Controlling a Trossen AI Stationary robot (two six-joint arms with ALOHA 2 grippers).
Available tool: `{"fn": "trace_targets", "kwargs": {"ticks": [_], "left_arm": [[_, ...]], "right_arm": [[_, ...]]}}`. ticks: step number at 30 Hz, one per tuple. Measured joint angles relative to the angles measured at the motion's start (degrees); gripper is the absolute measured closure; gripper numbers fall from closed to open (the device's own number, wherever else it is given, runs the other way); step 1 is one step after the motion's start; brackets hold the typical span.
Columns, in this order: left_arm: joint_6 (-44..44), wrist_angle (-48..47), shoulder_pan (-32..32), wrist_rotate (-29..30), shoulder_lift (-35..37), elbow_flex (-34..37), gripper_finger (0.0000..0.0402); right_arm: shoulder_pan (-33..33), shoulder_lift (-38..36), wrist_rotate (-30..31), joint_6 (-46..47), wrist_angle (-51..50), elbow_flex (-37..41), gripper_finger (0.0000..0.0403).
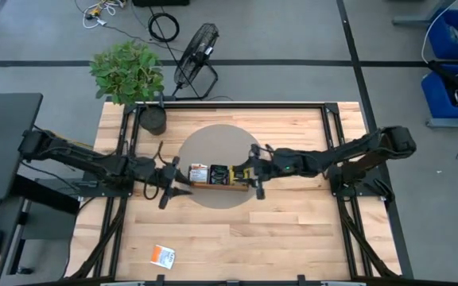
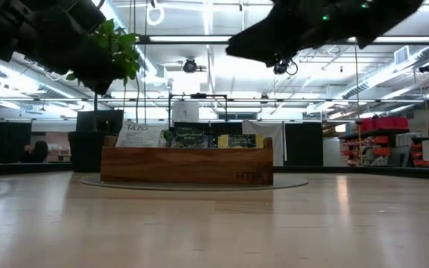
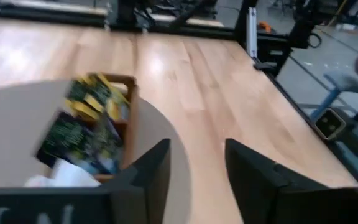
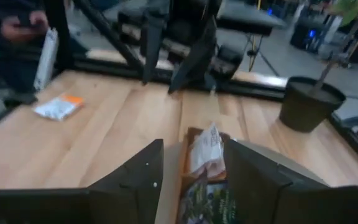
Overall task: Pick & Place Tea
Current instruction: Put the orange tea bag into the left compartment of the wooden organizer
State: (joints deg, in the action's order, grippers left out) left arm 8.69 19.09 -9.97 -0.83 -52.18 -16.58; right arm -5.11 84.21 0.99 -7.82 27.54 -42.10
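Near the table's front edge we see one orange-and-white tea sachet, unseen from the low view. Other sachets fill the long brown wooden tray mid-table; left gripper and right gripper flank it, fingers parted, empty.

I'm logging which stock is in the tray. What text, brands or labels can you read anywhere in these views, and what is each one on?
"TAZO": on the white sachet at the tray's left end, low view.
"HTE": on the front wall of the wooden tray; more letters may follow.
Dark sachet and yellow-green sachet: print too small to read.
Orange-and-white sachet lying loose on the table: print unreadable.
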Motion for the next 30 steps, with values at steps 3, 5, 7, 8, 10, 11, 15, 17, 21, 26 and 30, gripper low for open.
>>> {"fn": "trace_targets", "kwargs": {"ticks": [3, 5, 7, 8, 10, 11, 15, 17, 21, 26, 30], "left_arm": [[3.2, 0.3, -2.9, -0.8, -2.0, 0.0, 0.022], [6.1, 0.3, -5.1, -1.9, -2.9, 0.0, 0.021], [8.6, 0.3, -7.4, -2.1, -3.9, 0.0, 0.0209], [10.3, 0.2, -8.7, -2.1, -4.4, 0.0, 0.021], [14.0, 0.3, -11.1, -2.1, -5.9, 0.0, 0.0216], [15.6, 0.1, -12.3, -2.1, -6.8, 0.0, 0.022], [23.2, 0.3, -17.0, -1.8, -10.0, 0.0, 0.0231], [27.2, 0.1, -19.0, -1.7, -11.3, 0.0, 0.0231], [35.3, -0.1, -22.4, -4.2, -13.1, 0.0, 0.023], [43.7, -0.7, -27.1, -7.2, -15.0, 0.0, 0.0235], [45.4, -5.9, -29.2, -7.5, -17.5, -2.9, 0.0238]], "right_arm": [[0.0, -2.2, -0.5, 2.2, 3.6, 3.4, 0.0227], [0.0, -3.3, -0.6, 3.1, 2.2, 4.6, 0.0227], [-0.2, -3.6, -0.6, 3.1, 2.1, 5.4, 0.0227], [-0.2, -3.7, -0.7, 3.0, 2.4, 5.7, 0.0227], [-0.3, -3.7, -0.5, 3.2, 2.5, 5.9, 0.0227], [-0.3, -3.7, -0.5, 3.4, 2.3, 5.9, 0.0227], [-0.3, -3.7, -0.5, 4.3, 2.0, 5.9, 0.0227], [-0.3, -3.7, -0.5, 4.3, 1.9, 5.9, 0.0227], [0.0, -3.7, 0.3, 4.1, 0.9, 5.9, 0.0227], [0.9, -3.7, 0.5, 2.8, 0.9, 5.9, 0.0227], [2.6, -3.7, 1.6, 2.4, 0.7, 5.9, 0.0227]]}}
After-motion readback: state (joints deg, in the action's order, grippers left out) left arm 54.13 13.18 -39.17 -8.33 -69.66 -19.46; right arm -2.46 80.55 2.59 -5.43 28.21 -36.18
